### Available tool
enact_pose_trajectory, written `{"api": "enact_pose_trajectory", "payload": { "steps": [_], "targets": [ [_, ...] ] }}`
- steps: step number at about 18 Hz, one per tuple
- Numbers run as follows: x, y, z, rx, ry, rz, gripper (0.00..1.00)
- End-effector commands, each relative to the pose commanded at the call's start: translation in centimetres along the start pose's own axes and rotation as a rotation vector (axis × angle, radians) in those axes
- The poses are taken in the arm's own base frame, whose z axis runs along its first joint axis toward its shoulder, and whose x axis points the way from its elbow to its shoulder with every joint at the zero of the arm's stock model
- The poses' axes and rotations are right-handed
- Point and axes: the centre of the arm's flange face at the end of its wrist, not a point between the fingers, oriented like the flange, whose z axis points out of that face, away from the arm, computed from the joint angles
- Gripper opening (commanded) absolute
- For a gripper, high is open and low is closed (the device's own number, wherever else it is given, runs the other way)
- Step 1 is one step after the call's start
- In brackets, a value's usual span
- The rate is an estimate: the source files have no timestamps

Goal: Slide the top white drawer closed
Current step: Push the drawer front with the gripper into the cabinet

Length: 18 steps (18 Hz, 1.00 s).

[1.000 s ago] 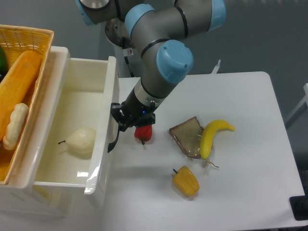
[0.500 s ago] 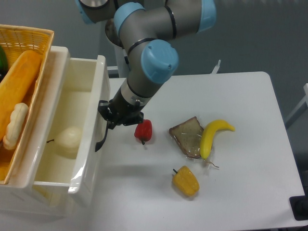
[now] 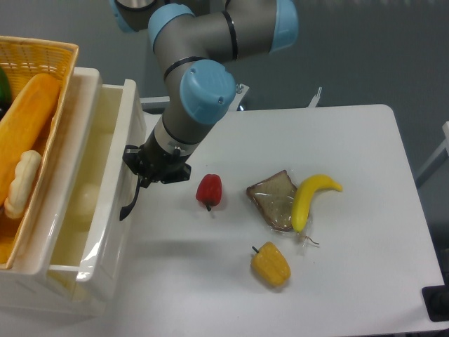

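Observation:
The top white drawer (image 3: 112, 189) juts out from the cabinet at the left, partly open, with its curved black handle (image 3: 130, 200) on the front face. A pale round object (image 3: 84, 200) lies inside it, mostly hidden by the drawer's wall. My gripper (image 3: 144, 168) presses against the drawer front right by the handle. Its fingers are hidden behind the wrist and the handle, so I cannot see how the jaws stand.
A yellow wicker basket (image 3: 42, 56) with food sits on the cabinet at the upper left. On the table lie a red pepper (image 3: 209, 191), a slice of bread (image 3: 273, 200), a banana (image 3: 309, 196) and a yellow pepper (image 3: 271, 264).
The gripper has moved left, pushing the drawer front with it. The drawer is further in than a second ago, and the red pepper is now uncovered.

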Motion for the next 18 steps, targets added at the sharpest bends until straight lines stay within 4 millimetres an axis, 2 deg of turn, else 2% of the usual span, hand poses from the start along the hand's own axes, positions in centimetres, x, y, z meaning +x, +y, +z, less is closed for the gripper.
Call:
{"api": "enact_pose_trajectory", "payload": {
  "steps": [6,11,13,18],
  "targets": [
    [1.9,-0.2,0.7,-0.011,0.003,0.030,0.00],
    [2.1,-0.5,0.6,-0.009,0.001,0.024,0.00],
    [2.9,-0.9,1.0,-0.013,-0.001,0.035,0.00],
    [2.6,-1.5,1.3,-0.019,-0.005,0.034,0.00]
  ]
}}
